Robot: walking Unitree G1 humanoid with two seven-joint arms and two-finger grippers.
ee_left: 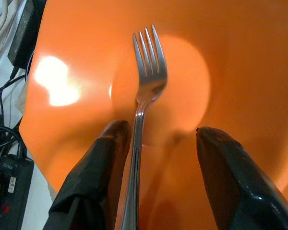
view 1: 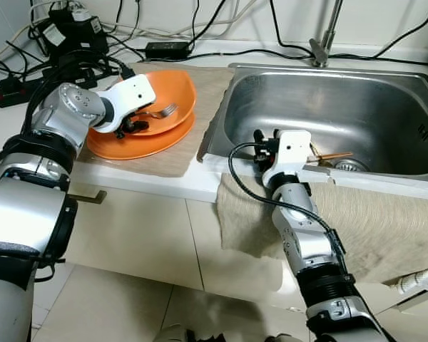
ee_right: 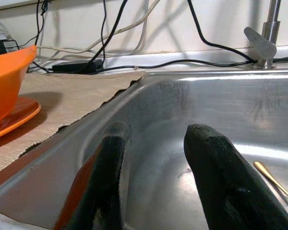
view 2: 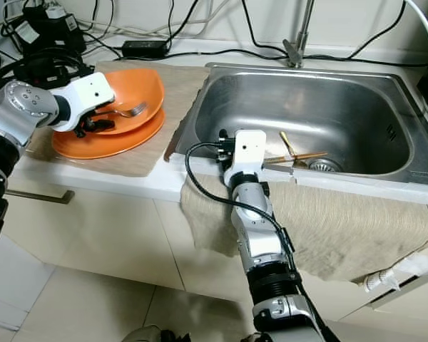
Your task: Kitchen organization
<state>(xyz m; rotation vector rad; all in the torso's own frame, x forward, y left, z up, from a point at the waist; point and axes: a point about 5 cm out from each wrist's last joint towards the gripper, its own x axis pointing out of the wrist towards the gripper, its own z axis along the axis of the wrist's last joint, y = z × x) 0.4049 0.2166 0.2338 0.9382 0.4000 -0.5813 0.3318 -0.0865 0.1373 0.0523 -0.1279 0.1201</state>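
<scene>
1. Beige cloth (view 2: 357, 228) hangs over the counter's front edge, and the right arm rises past it so that the right gripper (view 2: 271, 161) rests at the near rim of the steel sink (view 2: 342, 107).
2. Seen from the right wrist, its two black fingers (ee_right: 221, 182) stand apart with nothing between them, pointing across the basin toward the faucet (ee_right: 264, 38).
3. Deeper in the basin, near the drain, lie a gold-coloured utensil (view 2: 289, 148) and what look like wooden chopsticks (view 2: 307, 157); the right wrist camera catches only the rounded end of the gold piece.
4. Farther left, the left gripper (view 1: 132, 125) reaches into the orange bowl (view 1: 175, 89), which sits on an orange plate (view 1: 139, 146) atop a woven mat (view 1: 200, 114).
5. A metal fork (ee_left: 144, 96) lies in the bowl. From the left wrist its handle runs just beside one finger (ee_left: 105, 158), with the other finger well apart, so the jaws are spread and not clamping it.
6. I judge the fork to be light, rigid and slick; it would be best pinched across the narrow handle, below the tines, as it may slide on the smooth bowl.
7. Head cameras show the whole layout, with cables and a power strip (view 1: 14, 89) at the back; only the wrist view reveals the finger-to-handle gap.
</scene>
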